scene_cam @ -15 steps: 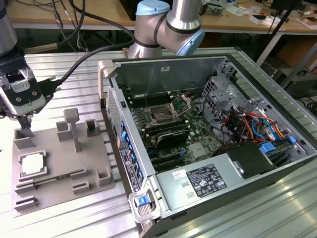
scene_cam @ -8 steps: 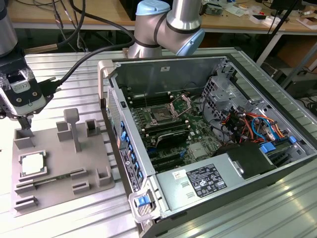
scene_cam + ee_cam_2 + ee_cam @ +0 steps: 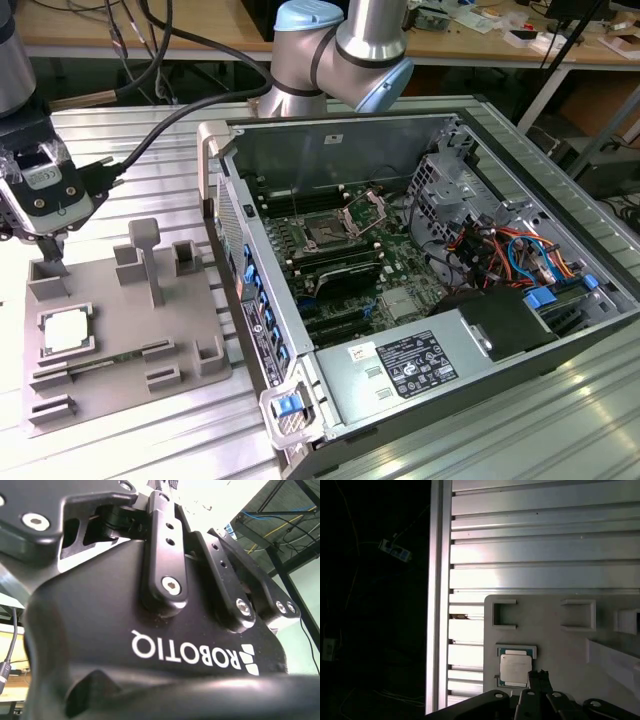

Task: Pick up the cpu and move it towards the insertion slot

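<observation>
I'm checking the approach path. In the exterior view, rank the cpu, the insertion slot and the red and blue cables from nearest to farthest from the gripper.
1. The cpu, on the grey tray by the gripper, at the exterior view's left.
2. The insertion slot, mid-picture inside the computer case.
3. The red and blue cables, toward the exterior view's right.

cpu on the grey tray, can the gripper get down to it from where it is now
Probably yes. The cpu lies uncovered in its pocket on the grey tray, and the gripper hangs over that tray close beside it. Only low raised blocks stand nearby, none over the chip.
</observation>
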Available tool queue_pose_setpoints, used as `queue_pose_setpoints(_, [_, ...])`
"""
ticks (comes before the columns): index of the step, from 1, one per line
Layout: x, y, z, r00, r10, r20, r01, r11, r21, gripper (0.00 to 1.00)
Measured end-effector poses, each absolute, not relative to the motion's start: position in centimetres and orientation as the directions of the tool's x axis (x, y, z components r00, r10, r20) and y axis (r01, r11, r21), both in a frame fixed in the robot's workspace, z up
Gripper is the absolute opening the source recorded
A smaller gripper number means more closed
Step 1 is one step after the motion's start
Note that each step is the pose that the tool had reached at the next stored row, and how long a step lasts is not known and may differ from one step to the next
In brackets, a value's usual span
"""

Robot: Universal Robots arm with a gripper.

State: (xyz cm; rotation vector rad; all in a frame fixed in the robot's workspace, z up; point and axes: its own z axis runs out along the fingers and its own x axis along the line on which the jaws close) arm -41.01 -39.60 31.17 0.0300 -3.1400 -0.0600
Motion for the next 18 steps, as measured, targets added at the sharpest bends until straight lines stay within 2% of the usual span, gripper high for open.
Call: queue_pose_setpoints(18, [-41.01,-39.6,30.68,-1.0,-0.019,0.0,-0.019,0.999,0.038,0.11])
